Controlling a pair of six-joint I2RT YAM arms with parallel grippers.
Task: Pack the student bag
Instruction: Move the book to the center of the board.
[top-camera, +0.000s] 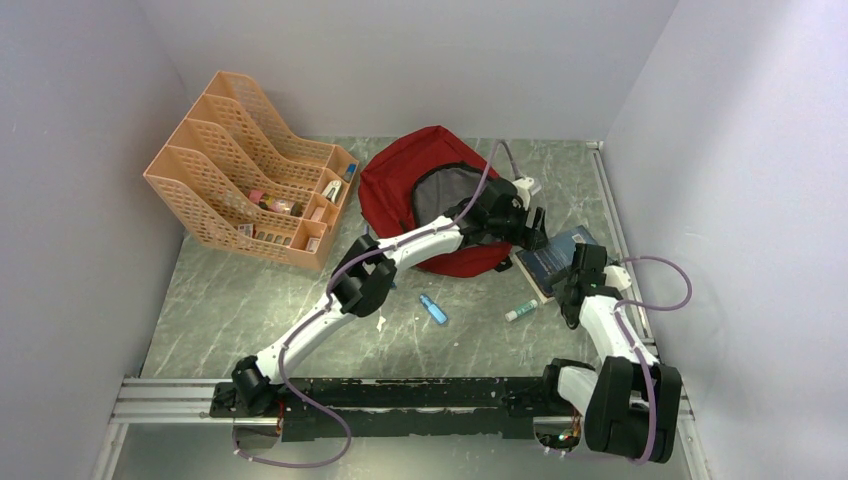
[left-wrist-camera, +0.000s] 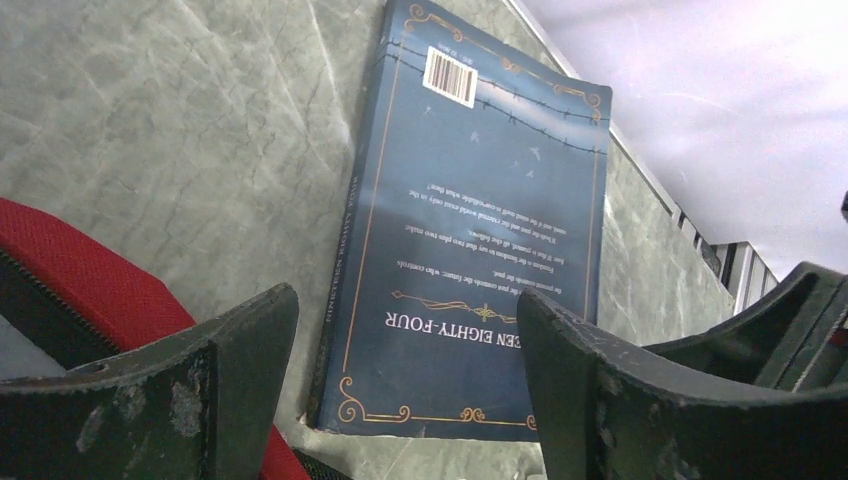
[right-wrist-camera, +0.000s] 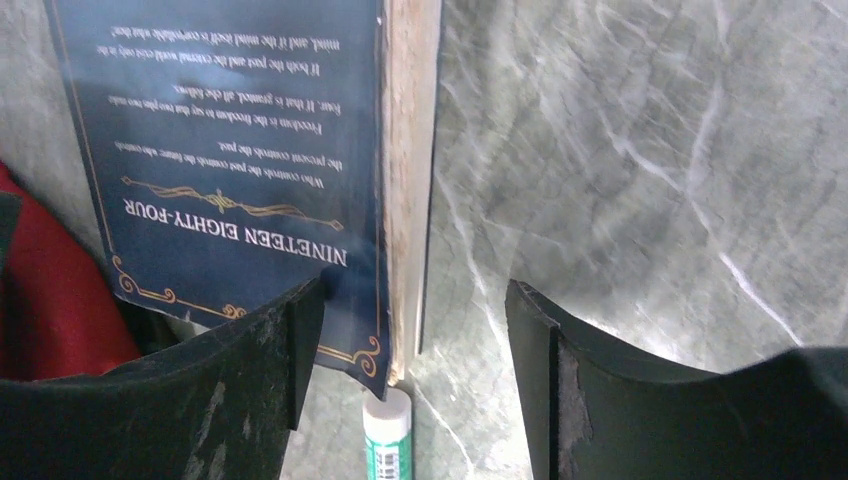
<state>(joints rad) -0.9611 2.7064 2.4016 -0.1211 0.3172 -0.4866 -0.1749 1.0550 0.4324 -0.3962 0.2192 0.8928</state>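
Note:
The dark-red student bag (top-camera: 410, 180) lies at the back middle of the table, its mouth open on grey lining. A dark blue book (top-camera: 556, 258) lies flat to the right of the bag, also in the left wrist view (left-wrist-camera: 470, 230) and the right wrist view (right-wrist-camera: 240, 150). My left gripper (top-camera: 530, 222) is open and empty, above the bag's right edge (left-wrist-camera: 90, 280), facing the book. My right gripper (top-camera: 578, 272) is open and empty, its jaws standing either side of the book's near page edge. A white-and-green glue stick (top-camera: 520, 310) lies just before the book, its cap end under my right gripper (right-wrist-camera: 388, 440).
A blue tube (top-camera: 433, 309) lies in the middle of the table. An orange file rack (top-camera: 250, 170) with small items stands at the back left. Grey walls close in the table on three sides; the right wall is near the book.

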